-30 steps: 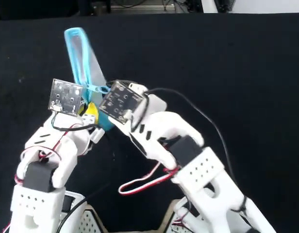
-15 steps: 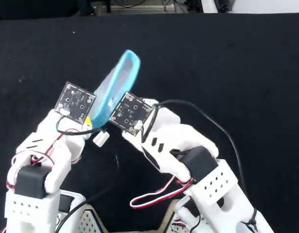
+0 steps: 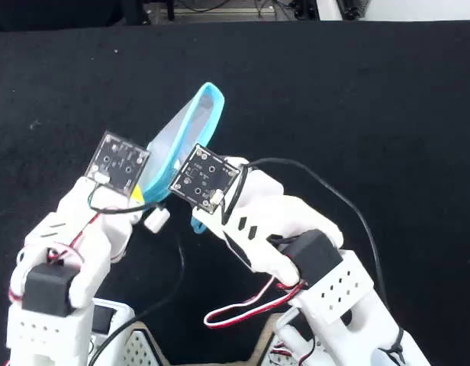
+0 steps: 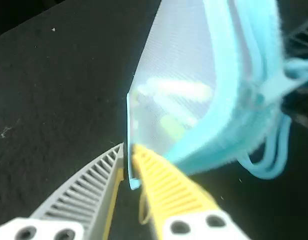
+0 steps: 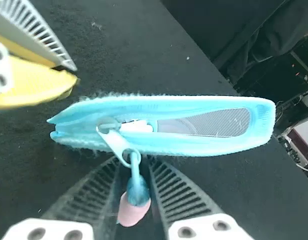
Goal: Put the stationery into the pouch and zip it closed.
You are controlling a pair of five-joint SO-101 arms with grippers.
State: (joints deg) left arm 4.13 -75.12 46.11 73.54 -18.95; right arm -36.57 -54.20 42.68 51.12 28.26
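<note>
**Pouch tipped over to one o'clock**

Since a second before, the pouch [image 3: 181,133] had swung from pointing at 11 o'clock to pointing at 1 o'clock. Both wrists had slid a little toward 5 o'clock. Over the last half second it barely shifted.

From 8 o'clock on the black table [image 3: 372,114] rose the left arm. The left gripper [image 4: 128,162] was clenched on the pouch's lower corner, with the blue edge pinched between its grey and yellow fingers.

The pouch was held up between the two wrists, at about 10 o'clock from the table's middle, tilted with its free end uppermost. Through its clear mesh side the stationery [image 4: 171,107] showed inside as pale, blurred shapes.

The right wrist view showed the pouch edge-on. The slider [image 5: 110,131] sat near the end that the left gripper held, and beyond it a strip of grey mesh showed between the blue edges. The pull [image 5: 135,185] ran from the slider in between the ribbed fingers of the right gripper [image 5: 134,165], which were closed on it. The right arm came in from 5 o'clock.
</note>
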